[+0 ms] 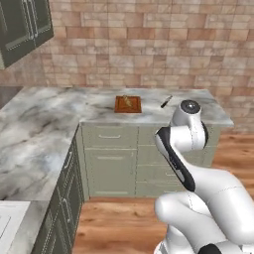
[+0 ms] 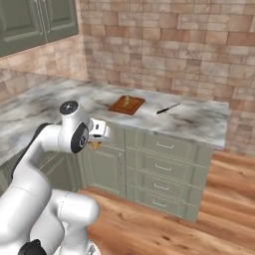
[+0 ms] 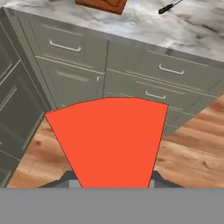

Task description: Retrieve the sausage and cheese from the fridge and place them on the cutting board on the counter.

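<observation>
The cheese (image 3: 109, 140) shows its broad red face close up in the hand view, and my gripper (image 3: 113, 179) is shut on it from both sides. In the right base view the gripper (image 2: 96, 141) hangs in front of the cabinets, below the counter's edge, with an orange bit of cheese (image 2: 94, 145) under it. The cutting board (image 1: 128, 104) (image 2: 126, 104) (image 3: 103, 4) lies on the counter (image 1: 198, 111) (image 2: 199, 122) ahead. The small item on the board is the sausage. The fridge is out of view.
A dark knife (image 1: 166, 101) (image 2: 167, 108) (image 3: 170, 6) lies on the counter right of the board. Drawers with bar handles (image 2: 164, 146) face me below. A second counter run (image 1: 34, 144) stretches along the left, with wood floor (image 2: 149, 229) between.
</observation>
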